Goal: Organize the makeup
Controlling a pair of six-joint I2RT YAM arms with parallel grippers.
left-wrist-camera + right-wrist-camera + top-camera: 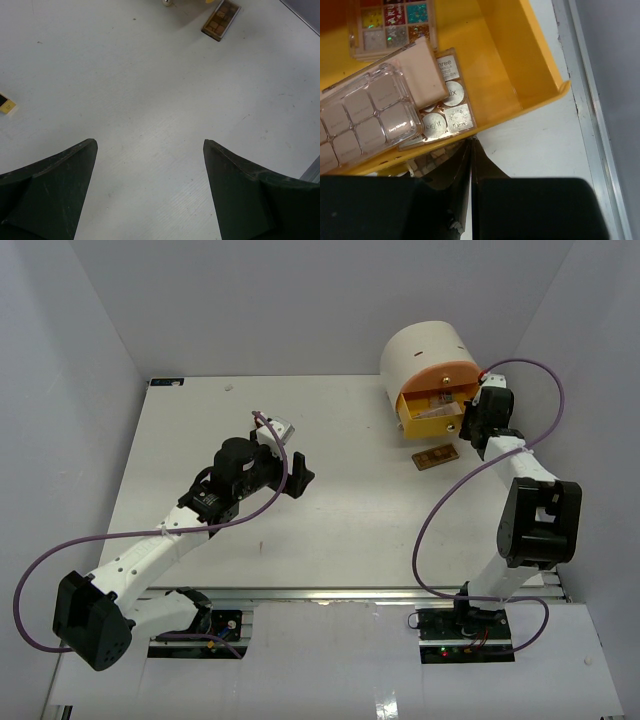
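Right gripper (471, 150) is pinched shut, empty, at yellow drawer (510, 75) lip; three palettes (370, 115) are stacked inside. Brown palette (435, 457) is lying at drawer's 6 o'clock, so drawer is likely needed open. Left gripper (150, 145) is spread wide, empty.

This is a robotics lab cell. A white table (330, 530) sits boxed in by plain grey panels (300, 300), with robot arms (140, 560) bolted to an aluminium rail (340, 593) and purple cables (415, 545) looping loose.
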